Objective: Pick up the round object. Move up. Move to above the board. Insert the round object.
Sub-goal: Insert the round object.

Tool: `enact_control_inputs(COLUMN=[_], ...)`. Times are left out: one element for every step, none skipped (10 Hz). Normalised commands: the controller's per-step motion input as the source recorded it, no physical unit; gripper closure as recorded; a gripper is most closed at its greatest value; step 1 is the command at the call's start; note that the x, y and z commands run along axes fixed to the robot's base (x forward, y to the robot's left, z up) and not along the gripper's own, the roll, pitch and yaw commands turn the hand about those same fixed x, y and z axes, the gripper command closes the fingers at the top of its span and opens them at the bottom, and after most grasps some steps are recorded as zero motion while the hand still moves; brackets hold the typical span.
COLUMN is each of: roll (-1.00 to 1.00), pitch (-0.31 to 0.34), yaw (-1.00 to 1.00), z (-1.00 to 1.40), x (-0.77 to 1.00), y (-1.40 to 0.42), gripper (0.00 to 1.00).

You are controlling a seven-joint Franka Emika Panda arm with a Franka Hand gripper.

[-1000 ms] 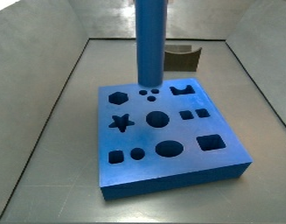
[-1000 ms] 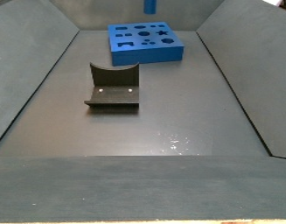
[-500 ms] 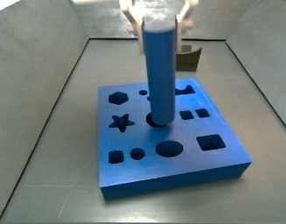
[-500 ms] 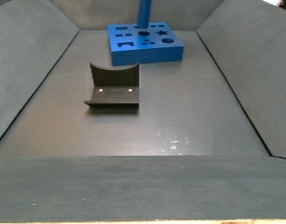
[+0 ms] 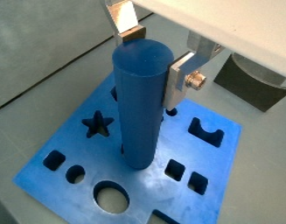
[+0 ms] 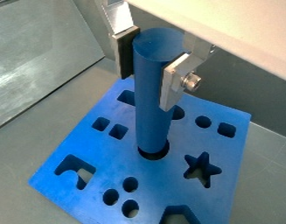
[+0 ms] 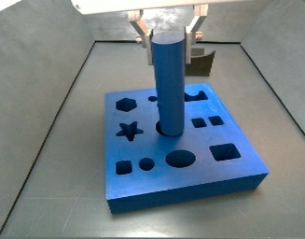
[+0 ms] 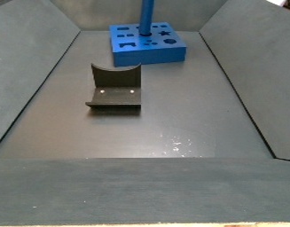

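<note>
Lowered since before, round object (image 7: pixel 169 82) upright over board (image 7: pixel 180 182) hole, claw (image 7: pixel 167 28) gripping its top

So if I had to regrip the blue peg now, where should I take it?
Judging by its pose, near the top, from above: the blue peg is held upright with its lower end over a round hole of the board, so the lower shaft must stay free. The hand grips there now.
</note>
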Motion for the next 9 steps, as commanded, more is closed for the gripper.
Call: enact_control_inputs(roll=[0.51,0.03,0.87,0.74,0.11,-0.27,-0.08,-0.03,-0.04], pitch=[-0.18,0.0,0.134,0.234,0.18,0.0,0.177,0.503,0.517], yaw=[0.0,0.0,-0.04,-0.4,-0.29,-0.05,-0.72,-0.88,-0.89], z=[-0.43,0.0,-0.17,-0.09,0.01,0.0,-0.39,-0.57,-0.58], x=[-0.09,0.0,0.0,0.0,0.0,0.0,-0.37,-0.04,-0.02], y=[0.0,0.0,-0.1,0.0,0.0,0.12,0.07,0.09,0.09], gripper=[1.0,1.0,1.0,1.0,1.0,1.0,1.0,1.0,1.0])
